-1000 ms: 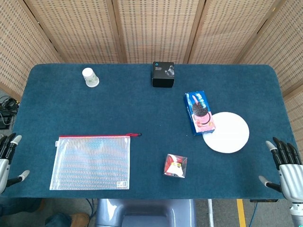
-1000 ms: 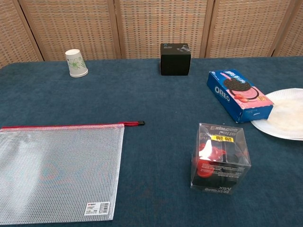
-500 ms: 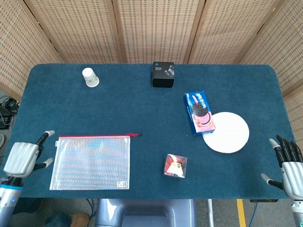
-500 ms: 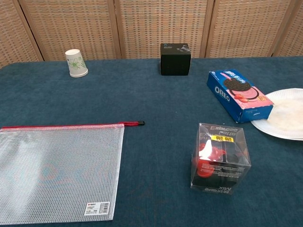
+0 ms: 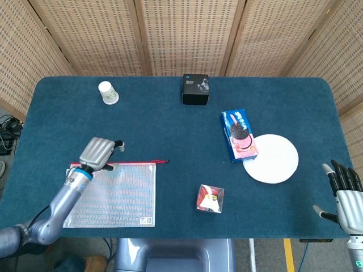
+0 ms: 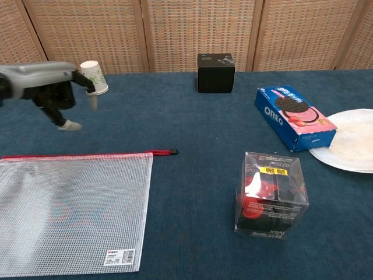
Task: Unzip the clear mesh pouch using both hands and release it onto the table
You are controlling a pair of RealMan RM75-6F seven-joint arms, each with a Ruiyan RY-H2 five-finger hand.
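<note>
**Left robot hand over pouch's zip edge; right far off**

Mesh pouch (image 5: 109, 194) lies flat on bench (image 5: 170, 124), front-left, long axis running left-right w/ red zip along far edge, zip pull (image 5: 163, 162) at its right end. Left robot hand (image 5: 97, 153) hovers above that zip edge, nearer the left end, fingers apart, holding nothing. Right robot hand (image 5: 344, 192) open too, over bench's front-right corner, well apart from pouch. Pouch looks empty, zip shut. Clear box (image 5: 210, 199) has sth red inside.
</note>
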